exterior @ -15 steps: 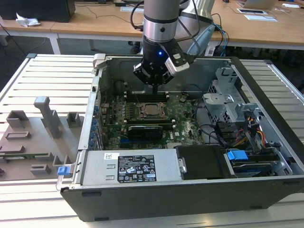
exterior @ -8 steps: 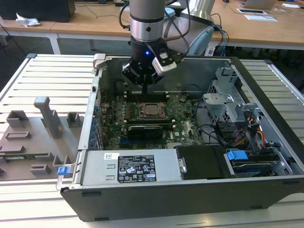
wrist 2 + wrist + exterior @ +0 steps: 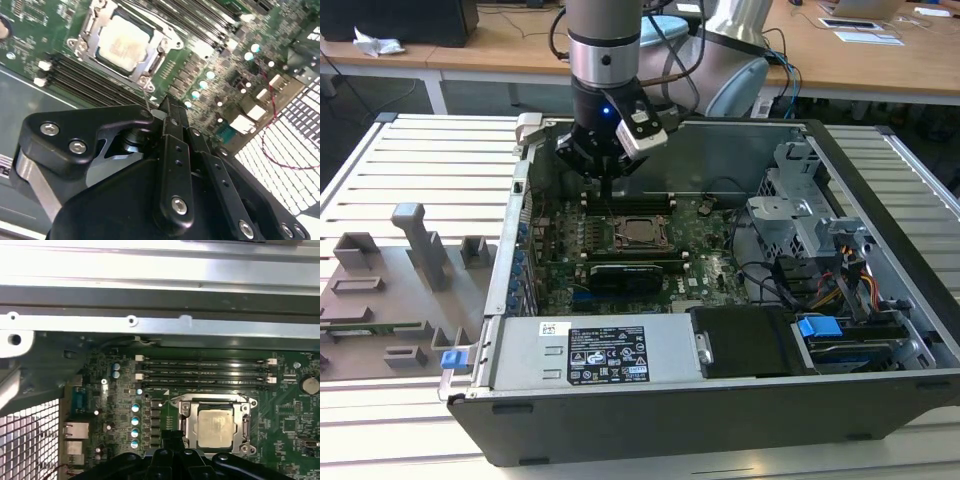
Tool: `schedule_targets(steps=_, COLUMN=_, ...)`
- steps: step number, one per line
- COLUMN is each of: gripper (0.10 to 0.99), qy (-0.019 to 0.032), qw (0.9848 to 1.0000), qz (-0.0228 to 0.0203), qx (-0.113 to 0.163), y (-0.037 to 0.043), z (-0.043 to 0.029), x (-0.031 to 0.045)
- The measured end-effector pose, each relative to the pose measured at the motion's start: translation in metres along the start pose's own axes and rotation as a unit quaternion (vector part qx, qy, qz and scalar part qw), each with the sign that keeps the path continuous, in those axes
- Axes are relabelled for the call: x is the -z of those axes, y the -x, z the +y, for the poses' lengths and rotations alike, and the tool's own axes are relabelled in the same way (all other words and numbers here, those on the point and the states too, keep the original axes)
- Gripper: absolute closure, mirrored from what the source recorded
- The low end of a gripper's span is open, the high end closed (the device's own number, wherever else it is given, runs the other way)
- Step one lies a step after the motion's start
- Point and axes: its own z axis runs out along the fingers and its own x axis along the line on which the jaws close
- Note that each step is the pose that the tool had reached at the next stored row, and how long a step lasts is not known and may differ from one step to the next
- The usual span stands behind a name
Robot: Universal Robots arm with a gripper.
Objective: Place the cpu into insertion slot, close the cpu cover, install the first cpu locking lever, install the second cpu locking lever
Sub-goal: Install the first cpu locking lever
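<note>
— What sat in the computer case point(image 3: 720, 415) on the slatted worktop point(image 3: 430, 160)?

— It lay open on its side. Inside were the green motherboard point(image 3: 705, 262), a grey power supply point(image 3: 610, 350) along the near wall, a metal drive cage point(image 3: 795, 215) toward the exterior view's right, and a bundle of cables point(image 3: 850, 285) near that cage. A black card point(image 3: 625, 272) stood on the board just in front of the insertion slot point(image 3: 640, 218).

— And the slot itself?

— It held the cpu point(image 3: 216, 426), flat, with its metal top facing up. The cpu cover point(image 3: 215, 401) lay down around the chip's edges, so it was closed. Both wrist views showed that.

— Where was the end effector point(image 3: 610, 183)?

— Inside the case, above the board. It was near the slot's corner, on the side of the long memory slots point(image 3: 205, 375) and toward the exterior view's left. It hung beside the cpu and did not touch it.

— Was it grasping anything?

— Its fingers were clenched together, tip to tip. In the second wrist view a thin wire lever point(image 3: 146, 95) rose from the slot's corner toward those tips. I could not tell whether the wire was pinched between them.

— Anything outside the case?

— A grey fixture plate point(image 3: 395, 310) with raised blocks lay on the worktop, at the exterior view's left.
</note>
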Motion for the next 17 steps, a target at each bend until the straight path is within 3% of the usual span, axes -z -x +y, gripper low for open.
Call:
schedule_targets(steps=3, gripper=0.98, qy=0.0, qw=1.0, qz=0.0, qx=0.0, y=-0.0092, z=0.0003, x=0.0002)
schedule_targets(steps=10, gripper=0.98, qy=-0.0001, qw=1.0, qz=0.0, qx=0.0, y=-0.0193, z=0.0017, x=0.0001)
schedule_targets(steps=17, gripper=0.98, qy=0.0, qw=1.0, qz=0.0, qx=0.0, y=-0.0213, z=0.0271, x=-0.0027)
